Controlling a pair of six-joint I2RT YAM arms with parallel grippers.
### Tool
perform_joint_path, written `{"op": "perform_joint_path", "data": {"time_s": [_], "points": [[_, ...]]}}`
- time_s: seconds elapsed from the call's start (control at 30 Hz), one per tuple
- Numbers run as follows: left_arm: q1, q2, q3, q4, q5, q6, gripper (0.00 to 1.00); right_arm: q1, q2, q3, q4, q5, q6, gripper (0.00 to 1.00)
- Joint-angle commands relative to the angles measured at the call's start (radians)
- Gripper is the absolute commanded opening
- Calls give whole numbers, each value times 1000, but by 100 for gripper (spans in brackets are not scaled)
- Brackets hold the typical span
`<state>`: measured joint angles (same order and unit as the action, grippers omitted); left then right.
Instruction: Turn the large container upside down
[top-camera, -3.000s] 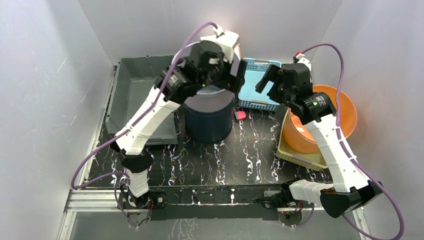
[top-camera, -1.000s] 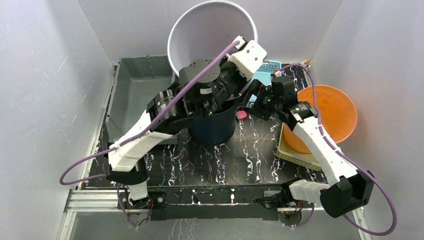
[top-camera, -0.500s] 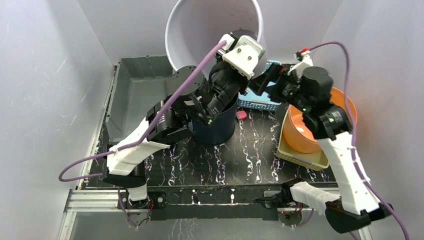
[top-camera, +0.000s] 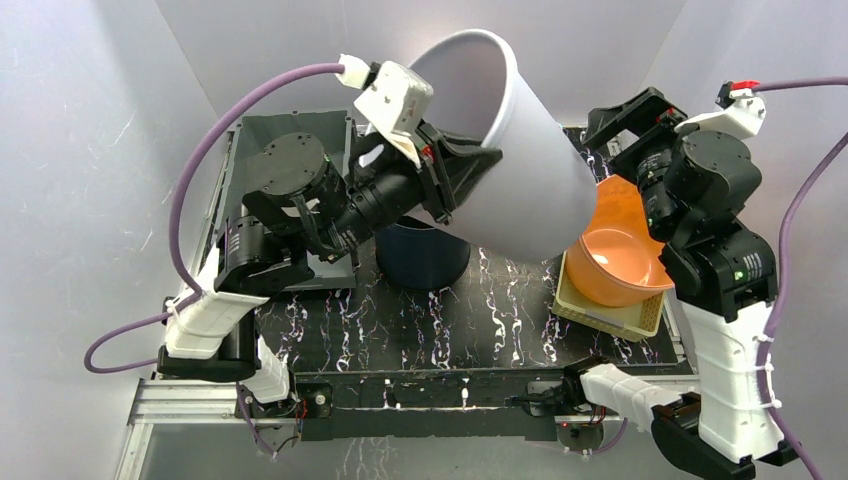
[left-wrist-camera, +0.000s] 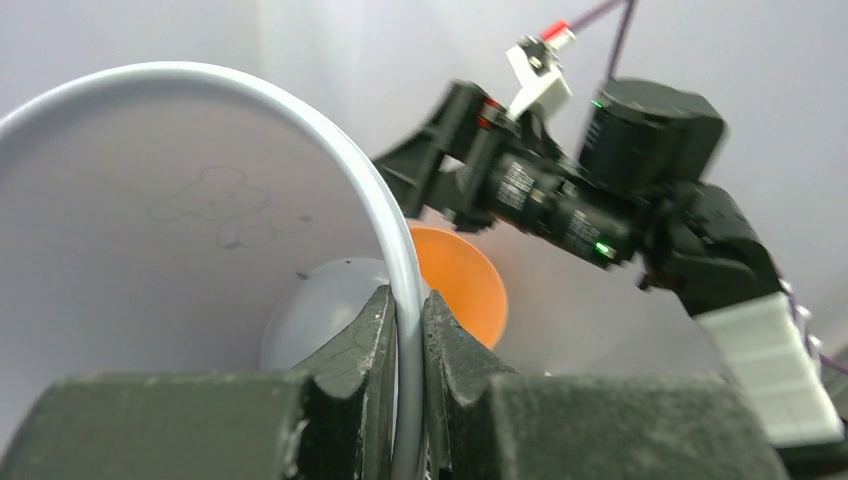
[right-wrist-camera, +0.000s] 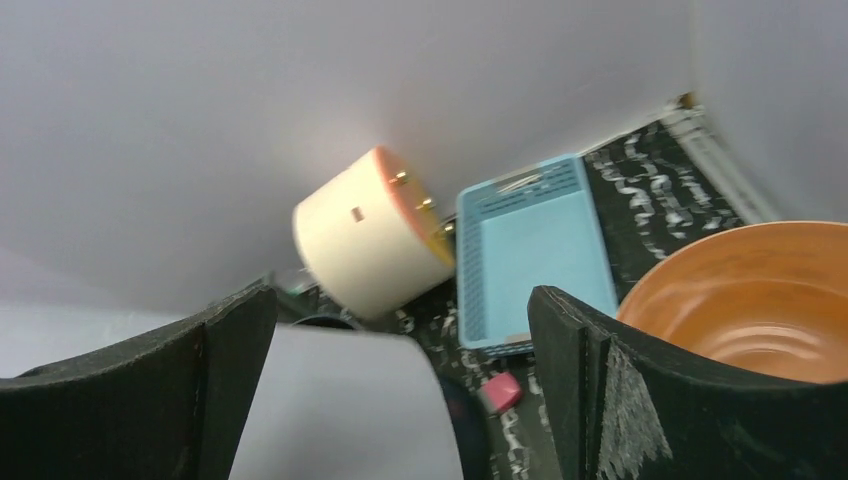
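Left tool (left-wrist-camera: 405, 305): clamped on the rim of the large white container (top-camera: 530, 170), one finger inside, one outside. The container is clear of the table (top-camera: 430, 320), tilted, above the dark blue container (top-camera: 420, 262). Right tool (right-wrist-camera: 400, 320): fingers wide apart, empty, above the orange bowl (top-camera: 625, 265).

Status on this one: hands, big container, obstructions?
Left hand shut on large container rim. Right hand open, empty. Container lifted, tipped sideways, not yet inverted. Dark bin beneath, orange bowl alongside.
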<state>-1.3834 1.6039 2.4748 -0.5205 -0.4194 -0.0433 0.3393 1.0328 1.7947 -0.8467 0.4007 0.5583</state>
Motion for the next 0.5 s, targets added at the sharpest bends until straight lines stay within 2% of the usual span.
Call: {"op": "perform_joint_path", "data": {"time_s": [0.0,0.17,0.27,0.37,0.47], "points": [[-4,4,28,-38,158,-107,0,1,82,69,-55,242,-104,98],[-4,-38,-70,-59,221,-177,0,1,156,142,-151,344,-131,98],[-4,-63,-185,-88,205,-260,0,0,161,132,-144,306,-173,98],[-4,-87,-347,-88,187,-339,0,1,174,124,-183,291,-164,98],[-4,-197,-572,-9,146,-415,0,1,179,87,-197,258,-161,98]]}}
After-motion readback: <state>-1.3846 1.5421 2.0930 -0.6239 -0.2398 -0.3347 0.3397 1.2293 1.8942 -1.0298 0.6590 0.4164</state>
